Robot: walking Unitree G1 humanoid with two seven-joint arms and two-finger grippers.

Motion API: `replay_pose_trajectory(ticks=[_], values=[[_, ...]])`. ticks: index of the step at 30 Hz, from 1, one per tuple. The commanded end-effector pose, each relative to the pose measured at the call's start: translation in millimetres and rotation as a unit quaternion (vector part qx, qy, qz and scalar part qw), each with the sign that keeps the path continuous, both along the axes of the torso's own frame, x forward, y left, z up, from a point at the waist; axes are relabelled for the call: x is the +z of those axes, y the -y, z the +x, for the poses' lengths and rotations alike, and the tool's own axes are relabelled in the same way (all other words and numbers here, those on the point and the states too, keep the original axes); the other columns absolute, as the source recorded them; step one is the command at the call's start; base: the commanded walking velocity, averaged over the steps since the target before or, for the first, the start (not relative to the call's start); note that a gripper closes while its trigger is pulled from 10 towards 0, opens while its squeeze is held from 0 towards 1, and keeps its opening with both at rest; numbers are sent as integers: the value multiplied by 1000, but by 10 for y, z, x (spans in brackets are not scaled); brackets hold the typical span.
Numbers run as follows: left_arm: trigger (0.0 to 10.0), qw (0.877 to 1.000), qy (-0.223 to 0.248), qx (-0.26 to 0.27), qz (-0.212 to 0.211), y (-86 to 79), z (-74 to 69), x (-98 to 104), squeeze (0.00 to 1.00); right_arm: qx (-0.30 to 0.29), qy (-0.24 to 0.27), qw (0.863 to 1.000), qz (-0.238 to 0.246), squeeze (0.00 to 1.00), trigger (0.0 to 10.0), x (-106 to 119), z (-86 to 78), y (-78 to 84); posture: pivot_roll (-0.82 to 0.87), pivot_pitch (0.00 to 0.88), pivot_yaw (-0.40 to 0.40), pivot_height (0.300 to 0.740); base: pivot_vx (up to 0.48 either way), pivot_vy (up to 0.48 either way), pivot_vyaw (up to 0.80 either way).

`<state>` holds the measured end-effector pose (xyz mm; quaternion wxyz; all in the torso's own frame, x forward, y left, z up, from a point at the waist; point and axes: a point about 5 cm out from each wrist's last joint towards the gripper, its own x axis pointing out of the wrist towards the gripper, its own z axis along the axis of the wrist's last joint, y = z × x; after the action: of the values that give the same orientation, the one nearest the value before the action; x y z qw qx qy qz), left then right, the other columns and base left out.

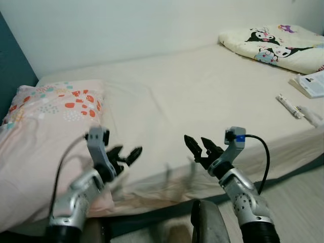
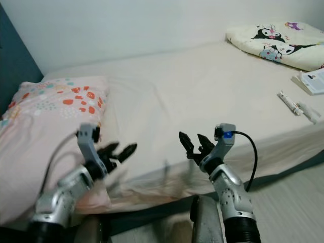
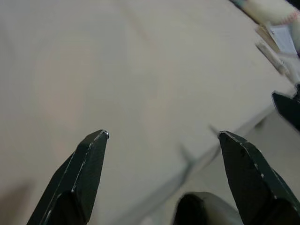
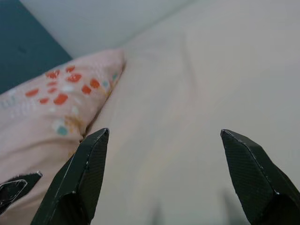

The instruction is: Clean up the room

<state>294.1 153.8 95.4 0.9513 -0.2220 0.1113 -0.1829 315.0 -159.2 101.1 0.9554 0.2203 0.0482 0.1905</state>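
Fingers of both the left gripper (image 1: 126, 154) and right gripper (image 1: 198, 146) are spread, empty, over the bed (image 1: 202, 91); booklet (image 1: 313, 83) at 2 o'clock, print unreadable.

- A pink fabric pillow with orange and teal spots (image 1: 48, 116) lies flat at the left end of the cream-sheeted bed (image 1: 192, 96).
- A cream pillow printed with black-and-white cartoon figures (image 1: 276, 43) lies at the far right end.
- An open white booklet (image 1: 310, 84) rests by the bed's right edge.
- A slim white tube (image 1: 286, 105) lies just beside the booklet.
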Motion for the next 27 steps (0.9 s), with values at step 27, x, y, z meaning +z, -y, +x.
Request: replay_pose_trajectory(ticks=[27], values=[[10000,999,-31,12,-28,-361,-497,-523,0,13,-111,993,-47,0,10000,-703,-191,72,53,0,-42,635,-53,0,0]])
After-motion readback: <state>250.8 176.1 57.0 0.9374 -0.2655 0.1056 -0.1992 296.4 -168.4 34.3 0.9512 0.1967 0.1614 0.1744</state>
